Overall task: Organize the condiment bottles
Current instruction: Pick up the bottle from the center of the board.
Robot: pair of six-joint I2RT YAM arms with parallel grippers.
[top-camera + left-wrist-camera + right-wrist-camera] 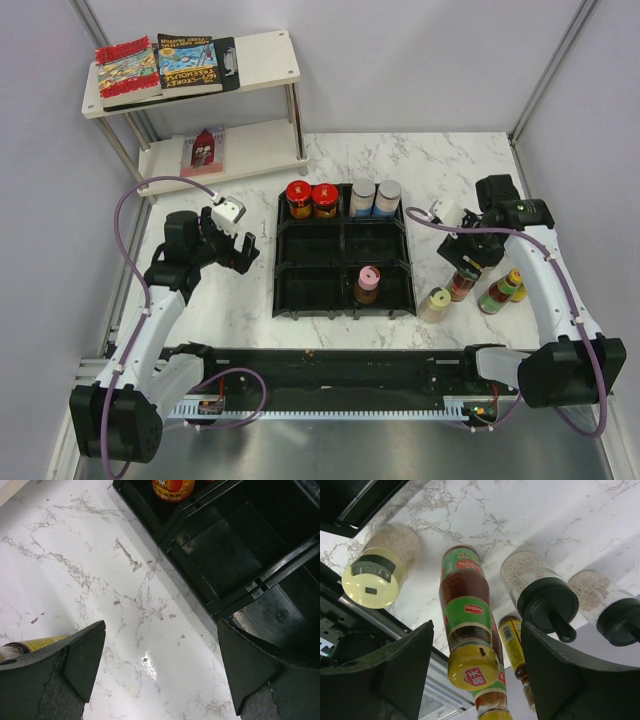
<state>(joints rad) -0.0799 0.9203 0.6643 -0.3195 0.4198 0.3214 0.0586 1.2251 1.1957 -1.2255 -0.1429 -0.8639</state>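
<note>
Right jaws stand open astride a yellow-capped bottle (pixel 465 610), with a gap on each side. A cream-capped jar (pixel 370 577) lies at 10 o'clock and two black-capped jars (pixel 547 605) at 2 o'clock. Left jaws gape wide over the table (pixel 75 570), with the tray (pixel 240 565) at 1 o'clock.

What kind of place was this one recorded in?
Probably a staged robot test cell, not a real kitchen: a marble-look table boxed in by plain grey panels, with a black compartment tray holding a few condiment bottles.
</note>
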